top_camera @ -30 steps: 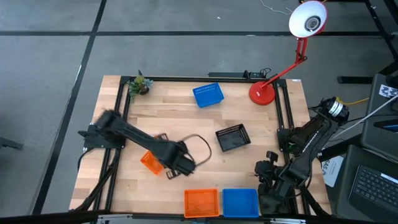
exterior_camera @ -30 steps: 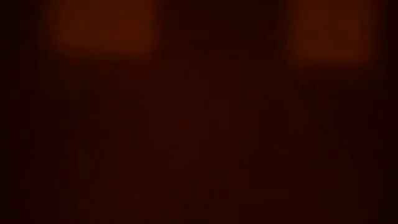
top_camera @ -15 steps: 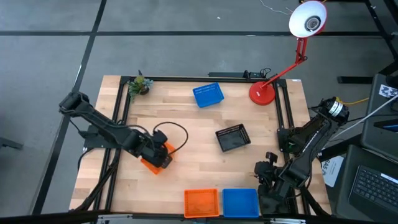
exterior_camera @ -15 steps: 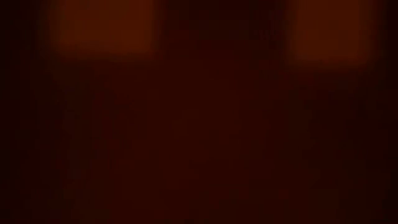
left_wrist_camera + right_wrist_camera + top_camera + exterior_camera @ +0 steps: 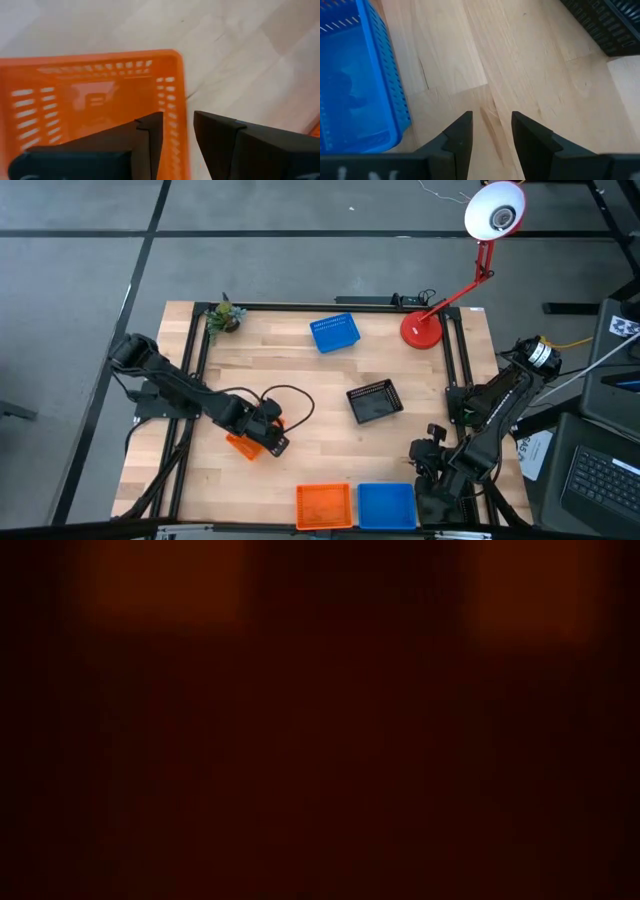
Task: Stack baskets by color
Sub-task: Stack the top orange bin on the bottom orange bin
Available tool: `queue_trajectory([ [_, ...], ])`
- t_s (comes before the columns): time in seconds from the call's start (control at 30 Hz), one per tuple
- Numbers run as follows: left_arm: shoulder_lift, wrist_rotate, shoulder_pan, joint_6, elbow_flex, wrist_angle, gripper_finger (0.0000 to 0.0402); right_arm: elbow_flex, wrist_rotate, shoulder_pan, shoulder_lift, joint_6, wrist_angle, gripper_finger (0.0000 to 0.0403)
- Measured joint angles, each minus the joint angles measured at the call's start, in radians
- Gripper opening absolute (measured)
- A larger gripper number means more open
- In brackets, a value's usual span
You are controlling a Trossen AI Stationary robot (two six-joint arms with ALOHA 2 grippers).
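In the high view, a wooden bench (image 5: 300,390) is seen from straight above. The left tool (image 5: 272,439) is positioned left of the frame's centre, directly over a small orange basket (image 5: 241,444) that lies tilted on the boards. In the left wrist view, the fingers (image 5: 150,140) are seen parted by a narrow gap that straddles one side wall of that orange basket (image 5: 95,100): one finger is inside the basket, the other outside. The wall is not actually pinched.

The right tool (image 5: 428,452) is parked at the lower right of the frame, near the bench's edge. In the right wrist view its fingers (image 5: 462,137) are shown slightly apart with nothing between them, only bare wood below.

Along the bottom edge of the high view, an orange stack (image 5: 323,506) and a blue stack (image 5: 386,505) are set side by side, with a small gap between them. A black basket (image 5: 374,401) is placed right of centre, skewed. A single blue basket (image 5: 334,333) is found at the upper middle. A red desk lamp (image 5: 440,305) is stood at the upper right and a small potted plant (image 5: 224,317) at the upper left corner.

The low view is dark and nothing can be made out in it.
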Motion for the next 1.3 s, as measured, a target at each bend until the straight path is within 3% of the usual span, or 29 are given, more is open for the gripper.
queue_trajectory([
  [0.3, 0.009, 0.028, -0.002, -0.003, 0.0, 0.026, 0.0101, 0.0, 0.0, 0.0, 0.0, 0.0, -0.002, 0.0135],
  [0.57, 0.132, 0.095, -0.009, -0.013, 0.0, 0.047, 0.0099, 0.0, 0.0, 0.0, 0.0, 0.0, -0.002, 0.0135],
  [0.7, 0.143, 0.138, -0.008, -0.003, 0.024, 0.092, 0.0048, 0.0, 0.0, 0.0, 0.0, 0.0, -0.003, 0.0135],
  [0.77, 0.144, 0.149, -0.008, 0.036, 0.072, 0.09, 0.0014, 0.0, 0.0, 0.0, 0.0, 0.0, -0.003, 0.0135],
  [0.9, 0.144, 0.147, -0.009, 0.142, 0.23, 0.081, 0.0002, 0.0, 0.0, 0.0, 0.0, 0.0, -0.003, 0.0135],
  [1.07, 0.154, 0.021, -0.049, 0.296, 0.471, 0.082, 0.0, 0.0, 0.0, 0.0, 0.0, 0.001, -0.003, 0.0135],
  [1.3, 0.321, -0.058, -0.133, 0.505, 0.814, -0.034, 0.0, 0.0, -0.01, 0.0, 0.0, -0.04, -0.002, 0.0135],
])
